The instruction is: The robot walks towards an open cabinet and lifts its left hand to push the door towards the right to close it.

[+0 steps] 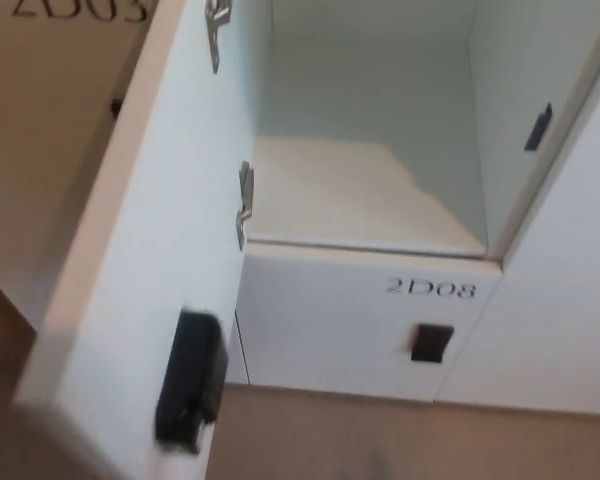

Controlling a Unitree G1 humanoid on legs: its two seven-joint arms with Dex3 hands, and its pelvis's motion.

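Note:
A white cabinet door [145,270] stands open, swung out toward me at the left, hinged on its right side by metal hinges [244,205]. A black lock block [190,380] sits on its inner face near the bottom. Behind it the open compartment [365,150] is empty, with a pale shelf floor and a small black latch piece [538,127] on its right wall. Neither of my hands shows in the head view.
Below the open compartment is a shut white door labelled 2D08 [430,289] with a black handle [431,343]. More shut white doors stand to the right [570,300] and behind at the upper left. Brown floor [400,440] runs along the bottom.

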